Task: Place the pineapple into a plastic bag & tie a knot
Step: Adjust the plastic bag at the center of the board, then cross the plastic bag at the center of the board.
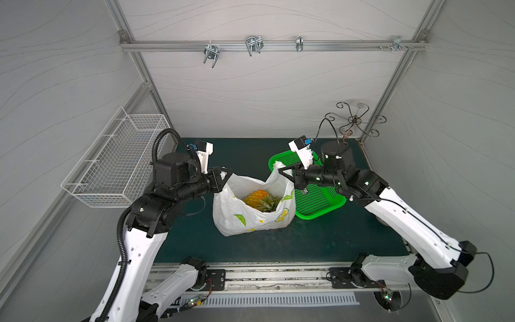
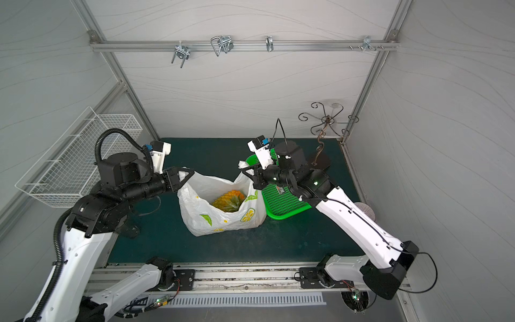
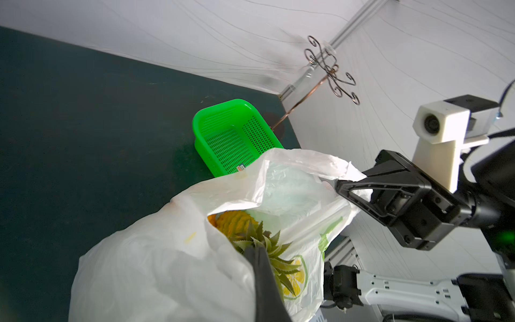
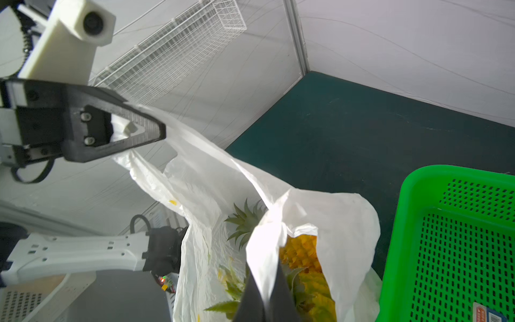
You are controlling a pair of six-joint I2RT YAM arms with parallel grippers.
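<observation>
Near the desk's (image 1: pixel 334 237) middle the pineapple (image 1: pixel 256 198) sits in the open plastic bag (image 1: pixel 245 223), left claw (image 1: pixel 225 175) and right claw (image 1: pixel 281 170) each clamped on one of its handles (image 3: pixel 354 173), nothing knotted yet.

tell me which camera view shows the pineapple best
A top view: it looks down into the open mouth of the plastic bag, showing the pineapple with yellow body and green crown together. Both top views match. The wrist views are closer, but bag folds hide part of the pineapple.
</observation>
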